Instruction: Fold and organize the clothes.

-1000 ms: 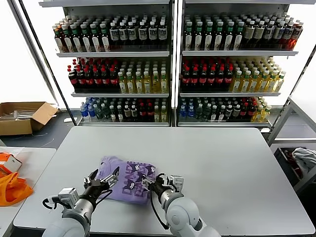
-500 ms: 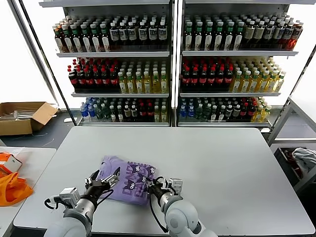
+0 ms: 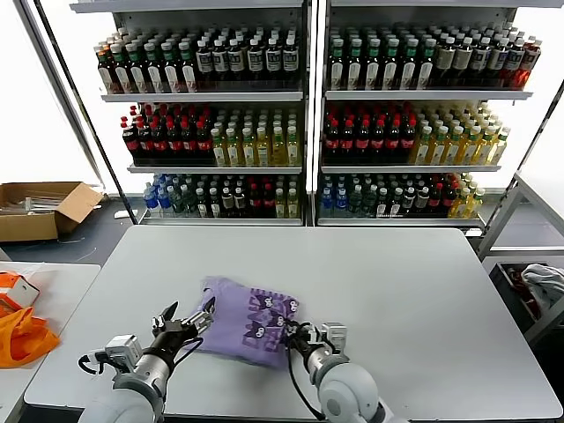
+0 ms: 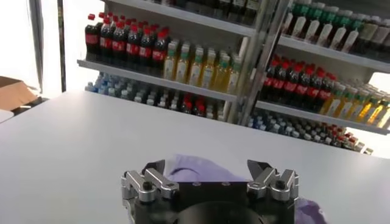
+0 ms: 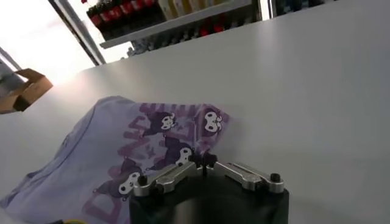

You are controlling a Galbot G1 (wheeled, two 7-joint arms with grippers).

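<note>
One of the clothes, a lavender T-shirt (image 3: 249, 315) with dark purple print facing up, lies loosely folded on the grey table (image 3: 397, 282) near its front edge. My right gripper (image 3: 294, 332) is shut on the shirt's near right edge; in the right wrist view its tips (image 5: 204, 161) pinch a fold of the printed fabric (image 5: 116, 158). My left gripper (image 3: 188, 315) stands open at the shirt's left edge, raised well above the table. In the left wrist view its fingers (image 4: 156, 168) spread wide, with the shirt (image 4: 195, 172) lying beyond them and nothing held.
An orange bag (image 3: 24, 336) lies on a side table at the left. A cardboard box (image 3: 40, 207) sits on the floor beyond it. Shelves of bottles (image 3: 308, 132) stand behind the table. A rack with cloth (image 3: 542, 286) is at the right.
My right gripper has closed on the shirt's edge and moved right, dragging the shirt to the right with it. The left gripper has stayed open in place.
</note>
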